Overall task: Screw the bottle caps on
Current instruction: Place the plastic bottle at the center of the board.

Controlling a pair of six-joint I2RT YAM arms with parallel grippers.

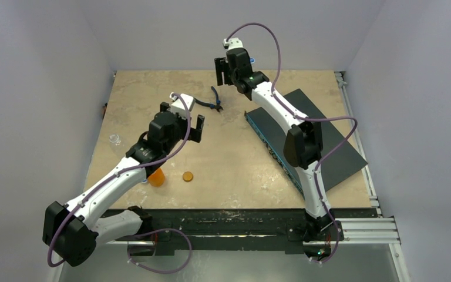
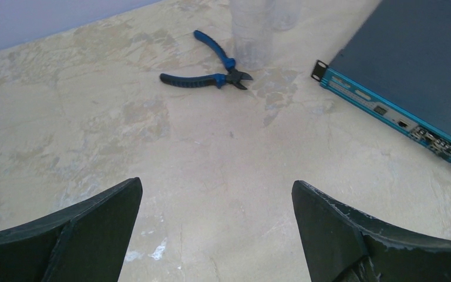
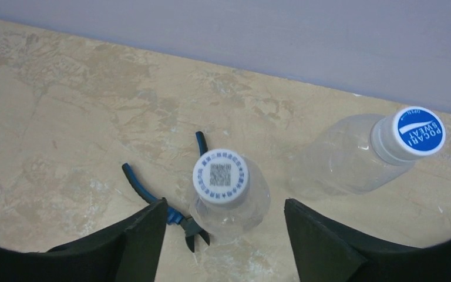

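Two clear bottles (image 3: 335, 161) capped, far centre.
Your right gripper (image 3: 224, 214) hangs spread over the white cap (image 3: 221, 176); left gripper (image 2: 216, 187) spread wide mid-table; orange bottle (image 1: 157, 177) and loose orange cap (image 1: 188, 175) sit near left.

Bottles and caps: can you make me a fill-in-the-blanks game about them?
1. The POCARI SWEAT cap on one clear bottle is ___.
2. The cap with a square code, on the other clear bottle, is ___.
3. The blue-handled tool lying beside that bottle is a pair of ___.
4. The flat brown cap lies on the table beside a small bottle, whose colour is ___.
Missing words: blue; white; pliers; orange.
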